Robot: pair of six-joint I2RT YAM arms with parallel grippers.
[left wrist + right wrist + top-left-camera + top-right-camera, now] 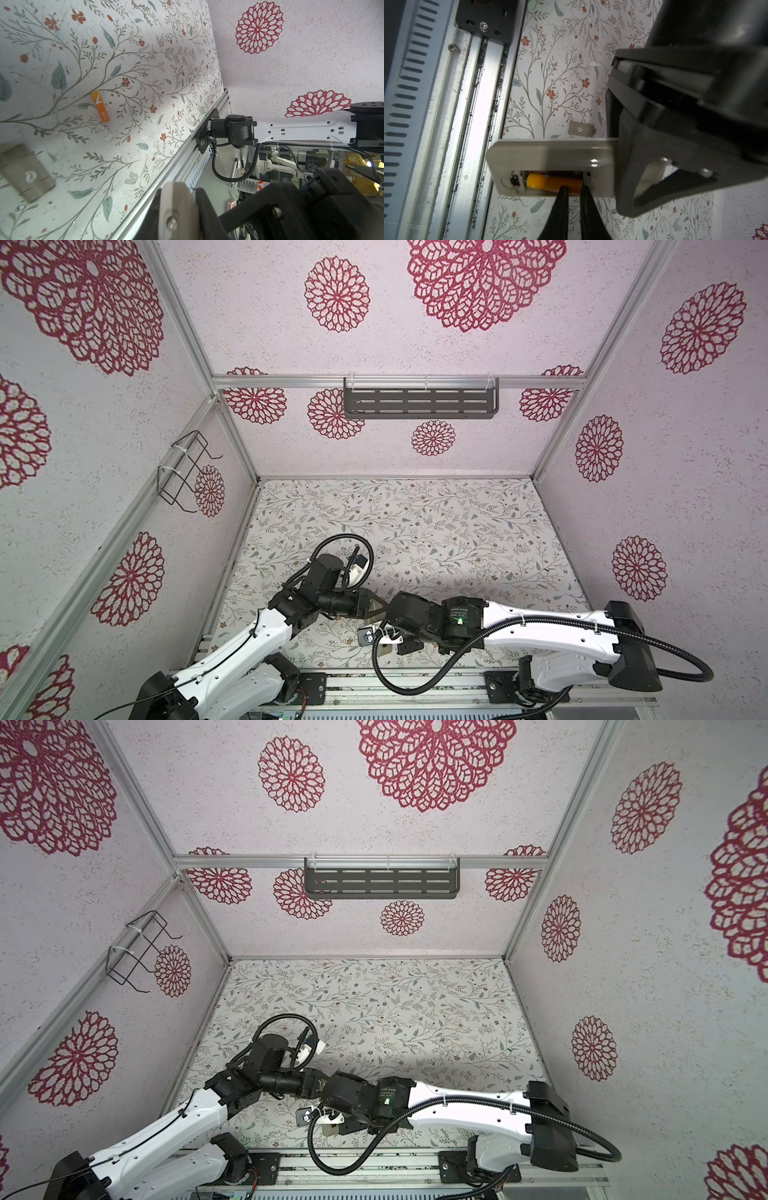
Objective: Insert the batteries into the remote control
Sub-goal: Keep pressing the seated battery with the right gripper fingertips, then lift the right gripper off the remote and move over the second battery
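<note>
My left gripper (623,164) clamps the remote control (550,153); my slightly open right gripper (574,193) should press the battery (546,182) down squarely.

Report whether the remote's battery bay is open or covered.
Open: an orange battery shows inside the remote, and the cover lies apart on the table.

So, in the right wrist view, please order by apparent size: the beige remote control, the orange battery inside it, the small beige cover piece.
1. Beige plastic remote control
2. Orange cylindrical battery in its compartment
3. Small beige rectangular cover piece; it seems farther away, on the table, so may only look smaller
</note>
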